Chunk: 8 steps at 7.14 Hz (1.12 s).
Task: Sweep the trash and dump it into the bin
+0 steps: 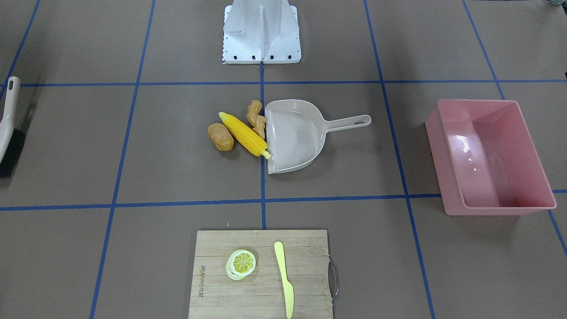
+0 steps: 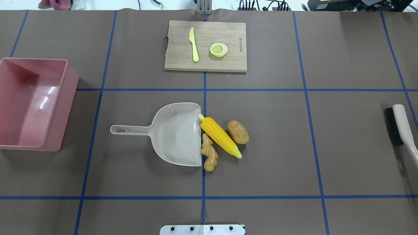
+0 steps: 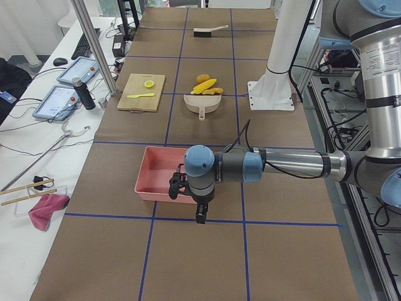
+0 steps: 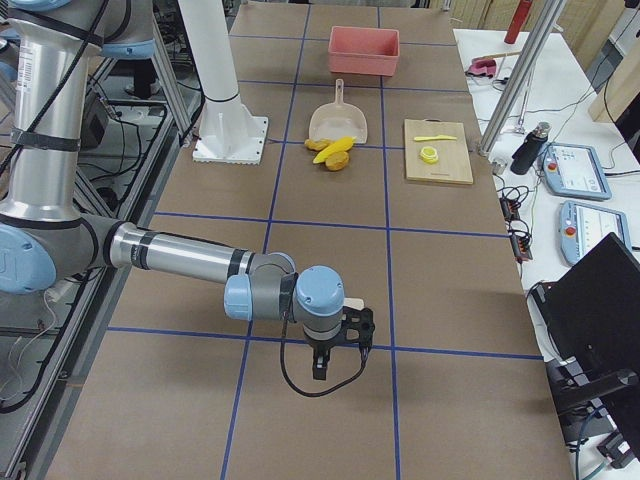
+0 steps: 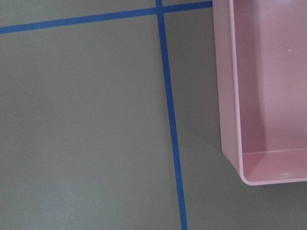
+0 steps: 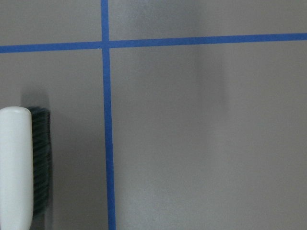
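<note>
The yellow corn cob [image 2: 220, 136], brown potato [image 2: 238, 132] and tan ginger root [image 2: 209, 152] lie together on the table, against the open mouth of the beige dustpan [image 2: 176, 137]. The pink bin [image 2: 32, 104] stands empty at the table's left end. My left gripper [image 3: 199, 213] shows only in the exterior left view, above the table by the bin's near end; I cannot tell if it is open or shut. My right gripper [image 4: 322, 365] shows only in the exterior right view, at the other table end; I cannot tell its state either.
A brush [image 2: 400, 127] with a white handle and black bristles lies at the table's right end and shows in the right wrist view [image 6: 17, 167]. A wooden cutting board [image 2: 205, 62] with a lemon slice [image 2: 218, 50] and a pale yellow knife [image 2: 194, 44] sits at the far side.
</note>
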Tool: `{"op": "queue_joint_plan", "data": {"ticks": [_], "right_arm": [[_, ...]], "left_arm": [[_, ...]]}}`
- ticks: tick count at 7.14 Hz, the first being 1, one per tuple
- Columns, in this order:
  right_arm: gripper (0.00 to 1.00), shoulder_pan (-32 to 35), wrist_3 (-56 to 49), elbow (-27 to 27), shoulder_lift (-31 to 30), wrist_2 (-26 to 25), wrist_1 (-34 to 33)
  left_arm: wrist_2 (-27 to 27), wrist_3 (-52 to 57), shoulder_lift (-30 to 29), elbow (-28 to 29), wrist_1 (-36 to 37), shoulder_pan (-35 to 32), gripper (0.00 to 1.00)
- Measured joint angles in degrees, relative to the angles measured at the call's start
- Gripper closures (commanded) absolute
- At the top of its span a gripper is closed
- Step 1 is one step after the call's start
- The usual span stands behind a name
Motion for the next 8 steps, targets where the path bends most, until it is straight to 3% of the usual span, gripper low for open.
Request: {"op": "queue_joint_plan", "data": {"ticks": [8], "right_arm": [[0.0, 0.24, 0.11, 1.57, -0.59, 1.05, -0.03]], "left_arm": [[-0.06, 0.0, 0.0, 0.15, 0.0, 0.08, 0.02]]}}
